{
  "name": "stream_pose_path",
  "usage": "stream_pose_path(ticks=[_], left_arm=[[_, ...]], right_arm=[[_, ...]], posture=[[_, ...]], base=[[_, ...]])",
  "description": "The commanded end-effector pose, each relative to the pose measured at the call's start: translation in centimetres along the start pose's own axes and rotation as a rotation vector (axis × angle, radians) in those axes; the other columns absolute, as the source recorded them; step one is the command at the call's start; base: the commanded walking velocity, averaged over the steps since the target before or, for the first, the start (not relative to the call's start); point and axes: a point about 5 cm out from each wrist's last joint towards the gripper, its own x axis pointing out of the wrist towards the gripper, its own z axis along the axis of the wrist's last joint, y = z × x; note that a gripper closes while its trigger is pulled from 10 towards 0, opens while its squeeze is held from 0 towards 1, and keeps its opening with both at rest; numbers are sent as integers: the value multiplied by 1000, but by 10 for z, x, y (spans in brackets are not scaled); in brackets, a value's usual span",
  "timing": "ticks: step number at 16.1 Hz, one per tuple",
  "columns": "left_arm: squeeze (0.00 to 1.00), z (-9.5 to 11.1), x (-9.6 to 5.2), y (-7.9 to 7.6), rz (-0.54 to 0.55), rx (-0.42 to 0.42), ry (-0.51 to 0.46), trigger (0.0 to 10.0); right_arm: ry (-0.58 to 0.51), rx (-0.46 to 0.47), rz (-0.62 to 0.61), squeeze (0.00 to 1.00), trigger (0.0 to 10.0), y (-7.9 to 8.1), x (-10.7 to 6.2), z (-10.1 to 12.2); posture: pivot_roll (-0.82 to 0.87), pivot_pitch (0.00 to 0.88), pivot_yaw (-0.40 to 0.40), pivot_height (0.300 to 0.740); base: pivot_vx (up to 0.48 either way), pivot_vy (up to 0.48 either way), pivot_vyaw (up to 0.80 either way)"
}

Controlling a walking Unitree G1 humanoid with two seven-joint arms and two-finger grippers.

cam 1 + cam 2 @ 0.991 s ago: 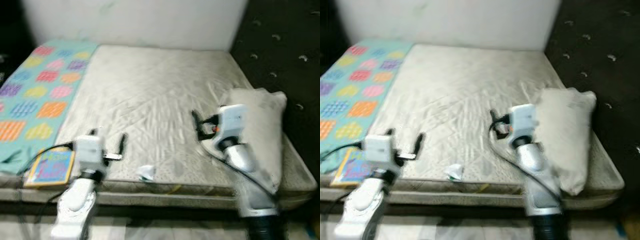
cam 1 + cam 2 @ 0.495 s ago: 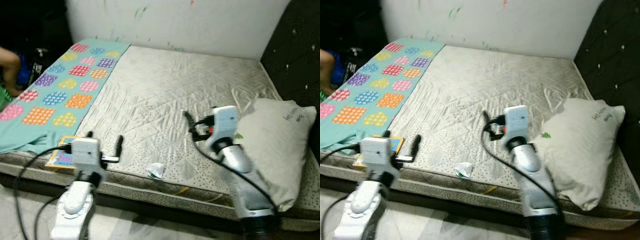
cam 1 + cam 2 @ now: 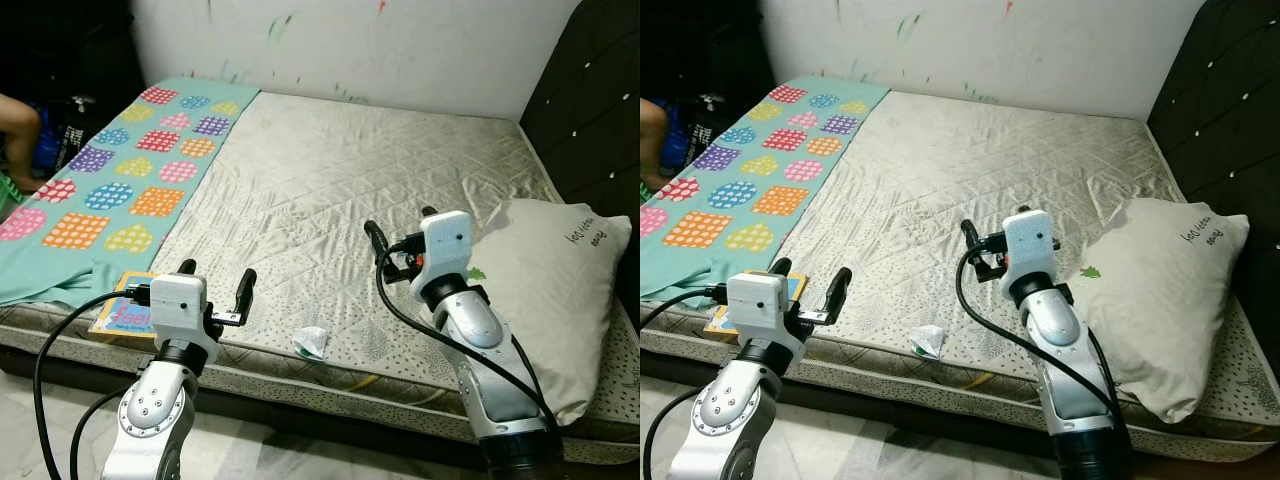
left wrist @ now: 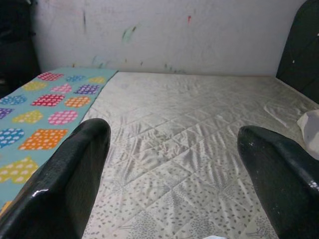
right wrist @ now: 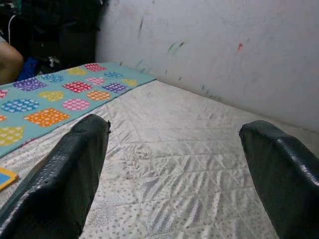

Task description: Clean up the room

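A bare quilted mattress (image 3: 330, 190) fills the room's corner against a paint-marked white wall (image 3: 360, 40), with a teal patterned blanket (image 3: 110, 190) along its left side. A crumpled wrapper (image 3: 311, 341) lies near the front edge, a book (image 3: 125, 315) by the blanket's end, a pillow (image 3: 560, 290) right. The left gripper (image 3: 215, 285) and right gripper (image 3: 398, 232) hover with jaws wide apart, empty.

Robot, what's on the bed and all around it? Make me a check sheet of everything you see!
Surface: bare quilted mattress, wrinkled.
Job's things: crumpled wrapper near the front edge; colourful book at the front left corner.
Clutter: teal patterned blanket along the left side; pillow on the right.
Grippers: left gripper open, above the front edge by the book; right gripper open, above the mattress beside the pillow. Both hold nothing.
Cables: black cable loops from the left arm; another runs along the right arm.
Surroundings: paint-marked white wall; dark tufted headboard; part of a person at far left.
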Motion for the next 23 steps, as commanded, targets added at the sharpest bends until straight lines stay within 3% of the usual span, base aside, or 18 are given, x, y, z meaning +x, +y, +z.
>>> stream_pose_path(ticks=[1, 11, 17, 21, 23], left_arm=[[0, 2, 1, -1, -10, -2, -9, 10000], [0, 2, 1, -2, -13, -8, -15, 10000], [0, 2, 2, -1, -5, -13, -11, 10000], [0, -4, 3, 9, 100, 23, 26, 10000], [0, -3, -2, 18, 112, 76, 18, 10000]], right_arm=[[-7, -13, 11, 0, 10000, 1, -1, 0], [34, 0, -59, 0, 10000, -16, -6, -10], [24, -33, -40, 0, 10000, -12, -8, -13], [64, 14, -20, 0, 10000, -14, -13, -20], [69, 4, 17, 0, 10000, -19, -26, -26]], posture=[[44, 12, -84, 740], [37, 21, -83, 740], [38, 23, -80, 740], [51, 11, -91, 740], [72, 0, -77, 740]], base=[[0, 0, 0], [219, 0, 0], [246, 0, 0], [0, 0, 0], [0, 0, 0]])
